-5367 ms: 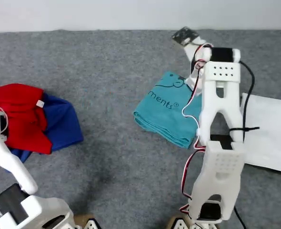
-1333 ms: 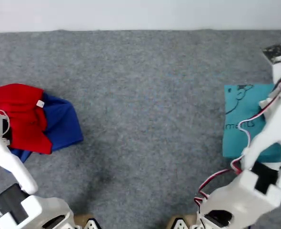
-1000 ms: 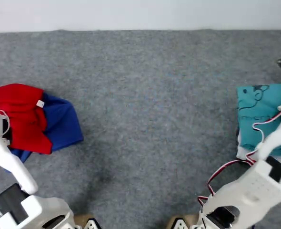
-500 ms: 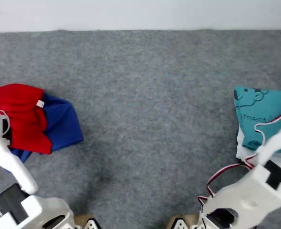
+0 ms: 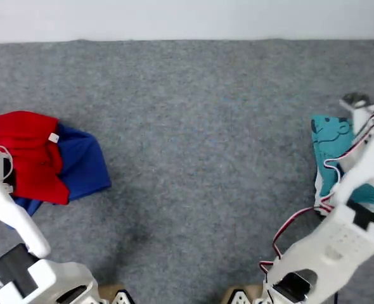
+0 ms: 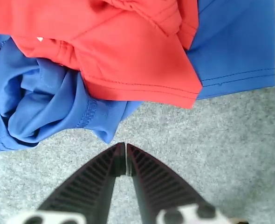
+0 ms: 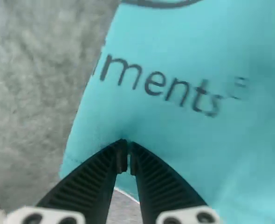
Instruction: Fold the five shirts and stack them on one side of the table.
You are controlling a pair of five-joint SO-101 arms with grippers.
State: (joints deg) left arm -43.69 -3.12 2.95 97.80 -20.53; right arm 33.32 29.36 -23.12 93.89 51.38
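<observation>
In the high view the grey counter (image 5: 193, 126) has work at both edges. At the right edge of the frame lies the folded teal shirt (image 5: 335, 149). Its long axis runs up and down the picture, with the bear print at the upper end. It sits on a sliver of white cloth (image 5: 317, 201) that peeps out at its lower left corner. The right arm (image 5: 339, 234) reaches up from the bottom edge and covers the shirt's right part. At the left edge a red shirt (image 5: 25, 155) is heaped over a blue shirt (image 5: 80, 161), both unfolded, with the left arm (image 5: 9, 215) just below them.

In the left wrist view the left claw (image 6: 126, 150) is pinched fully together with nothing in it. It hangs over bare counter, and the blue shirt's crumpled hem lies just ahead of the tips. The red shirt's hem crosses on top beyond that.

In the right wrist view the right claw (image 7: 125, 150) is closed down on the teal shirt near its folded edge. The cloth lies smooth under the tips, so it seems to pinch no fabric. The lettering runs across, ahead of the claw.

The teal shirt looks placed. The heap is the likely next job, and the left arm is plainly nearer to it.
</observation>
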